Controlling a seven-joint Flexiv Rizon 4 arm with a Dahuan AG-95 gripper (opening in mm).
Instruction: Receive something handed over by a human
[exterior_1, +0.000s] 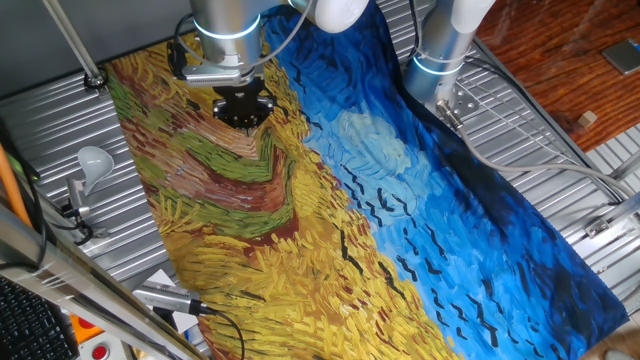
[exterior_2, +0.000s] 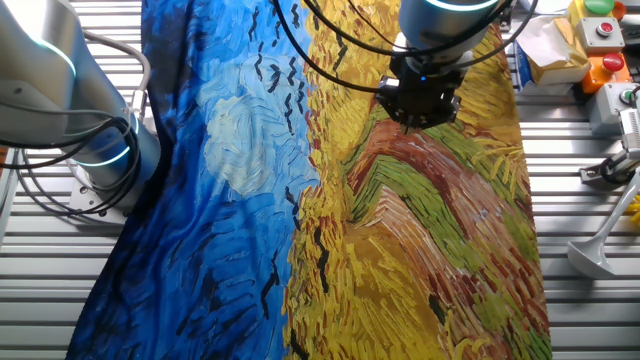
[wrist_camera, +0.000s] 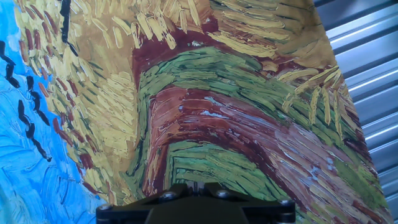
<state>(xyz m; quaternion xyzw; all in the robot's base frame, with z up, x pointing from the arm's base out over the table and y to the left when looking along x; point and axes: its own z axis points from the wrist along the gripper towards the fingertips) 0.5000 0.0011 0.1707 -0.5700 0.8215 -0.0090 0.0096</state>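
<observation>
One claw (exterior_1: 243, 108), one painted cloth (exterior_1: 330, 200).

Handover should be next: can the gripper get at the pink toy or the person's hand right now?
Probably not: neither shows in any view. The gripper hangs over the painted cloth alone.

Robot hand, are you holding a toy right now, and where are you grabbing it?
Nothing is held. The gripper hangs over the painted cloth with no toy between its fingers, and no person's hand shows in any view. Whether the fingers are open or shut cannot be told.
</observation>
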